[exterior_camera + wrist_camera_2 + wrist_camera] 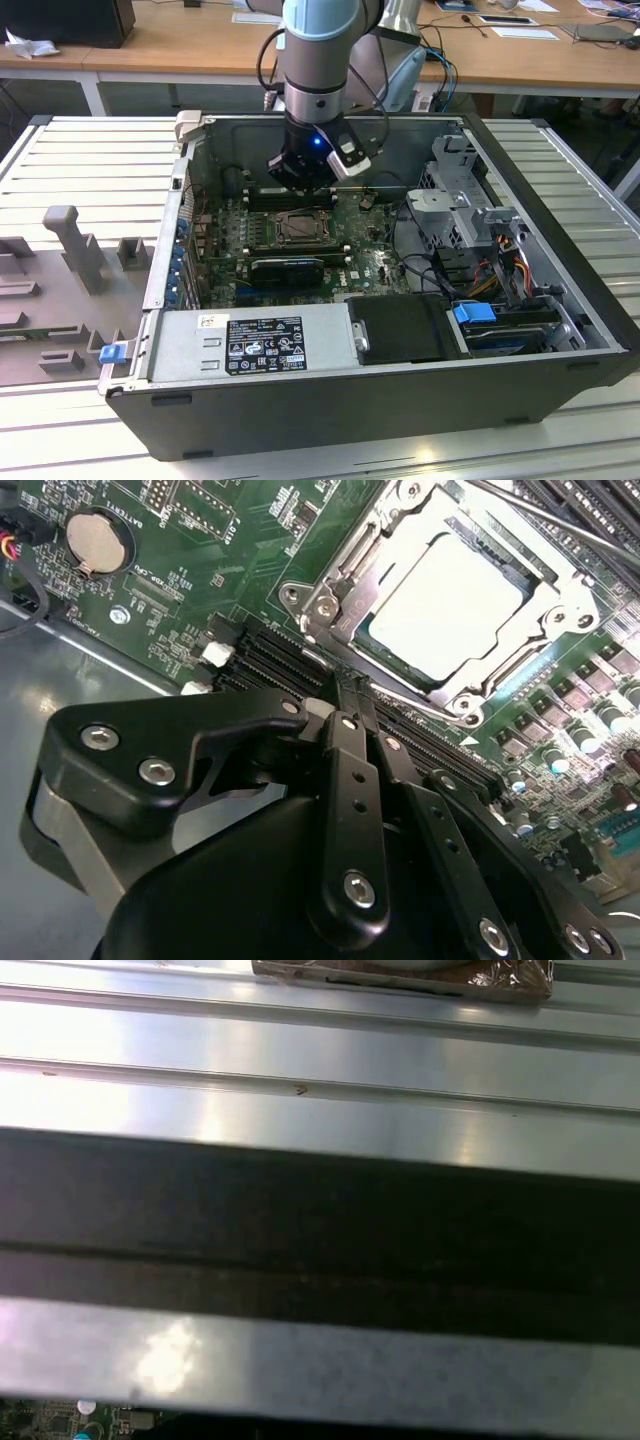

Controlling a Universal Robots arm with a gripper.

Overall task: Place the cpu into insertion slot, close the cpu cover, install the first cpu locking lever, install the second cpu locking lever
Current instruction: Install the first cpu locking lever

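In the second wrist view the black, bolted metal tool (350, 705) is sitting nearest the camera, its two slim fingers (347, 742) pressed together with nothing between them, their tips hovering just beside the near edge of the socket. Judging by that, it is working as a pusher rather than a holder here.

Just past the tips, the small flat square cpu (445, 605) with its pale silver top is already lying in the square, dark-framed insertion slot (312, 608). The thin silver-grey metal cpu cover (560, 595) is lying down flat around it, so the chip is showing through the cut-out. A thin metal lever rod (530, 515) is running along the far side of the socket; whether it is latched I cannot tell.

The green motherboard (200, 560) is surrounding the socket, carrying a round silver coin battery (98, 540).

In the exterior view the tool (305, 180) is hanging low inside the open grey computer case (400, 400), just behind the socket (298, 228), and the case is resting on the ribbed metal surface (90, 160).
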